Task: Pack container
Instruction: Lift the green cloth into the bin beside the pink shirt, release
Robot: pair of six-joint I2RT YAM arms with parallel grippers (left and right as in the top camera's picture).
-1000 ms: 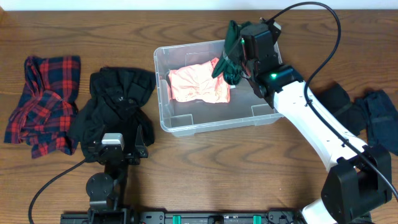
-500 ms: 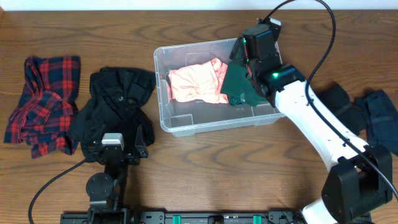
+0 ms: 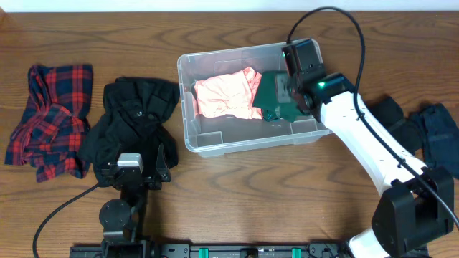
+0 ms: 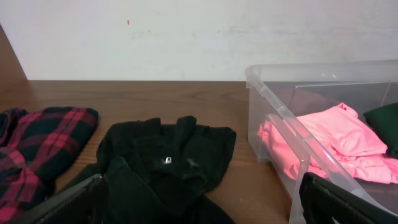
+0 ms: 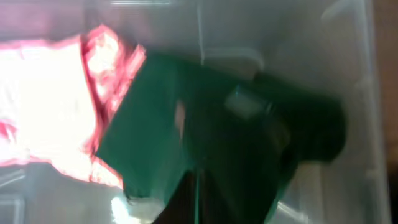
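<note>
The clear plastic container [image 3: 188,107] stands at the table's centre back. A pink garment [image 3: 226,97] lies in its left half. A dark green garment [image 3: 269,92] lies in its right half, next to the pink one. My right gripper [image 3: 288,92] is low inside the container, over the green garment. In the right wrist view its fingers [image 5: 196,199] are pressed together on the green garment [image 5: 205,118], with the pink garment [image 5: 50,112] to the left. My left gripper [image 3: 136,156] is open and empty at the front left, over the edge of a black garment [image 3: 136,115].
A red and blue plaid shirt [image 3: 50,115] lies at the far left. Dark garments [image 3: 423,132] lie at the far right beside the right arm. The left wrist view shows the black garment [image 4: 168,162], the plaid shirt [image 4: 37,143] and the container wall [image 4: 273,106].
My right gripper has come down from above the container's back rim into its right half, bringing the green garment down beside the pink one. The left arm has not moved.
</note>
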